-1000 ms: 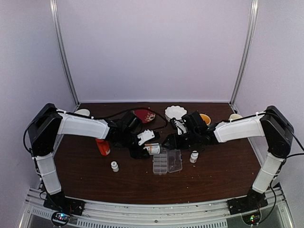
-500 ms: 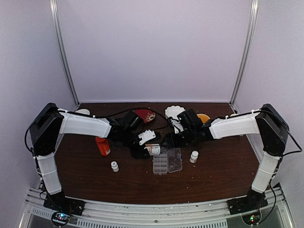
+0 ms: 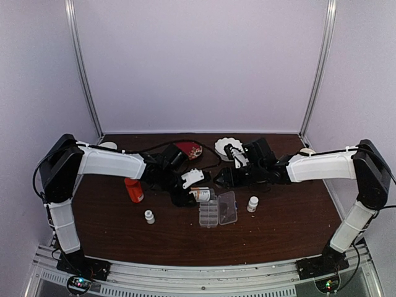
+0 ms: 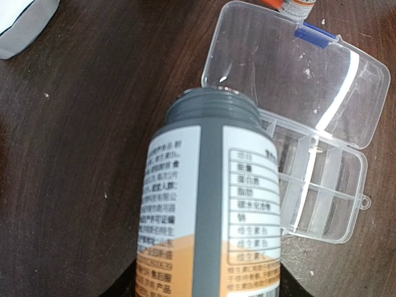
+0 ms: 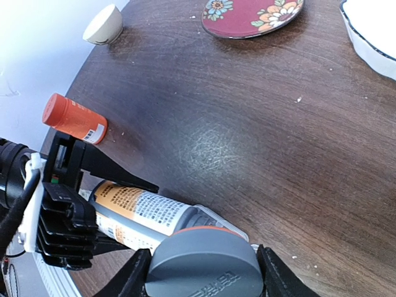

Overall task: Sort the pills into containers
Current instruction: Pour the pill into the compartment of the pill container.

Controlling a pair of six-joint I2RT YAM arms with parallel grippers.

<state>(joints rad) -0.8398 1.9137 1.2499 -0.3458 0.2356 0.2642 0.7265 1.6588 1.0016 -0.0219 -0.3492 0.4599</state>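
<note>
**Grey bottle and grey cap held apart above the open pill box**

Clear plastic, the pill box [image 3: 218, 210] lies lid-open at the table's [image 3: 284, 238] centre. Bare wood runs from it to the near edge at 6 o'clock. Its cells [image 4: 322, 185] look see-through; I cannot tell whether they hold pills. Small white bottles stand at 9 [image 3: 149, 216] and 3 o'clock [image 3: 252, 203].

Both arms reach inward, forearms nearly level. At 11 o'clock of the box, the left end effector [image 3: 190, 193] clamps the grey bottle [image 4: 210, 204], tipped with its uncapped mouth beside the lid. At 1 o'clock, the right end effector [image 3: 223, 179] grips a grey cap [image 5: 204, 263].

Farther off are an orange-red bottle [image 3: 133, 190], a floral plate [image 3: 189, 150] and a white dish [image 3: 228, 146].
</note>
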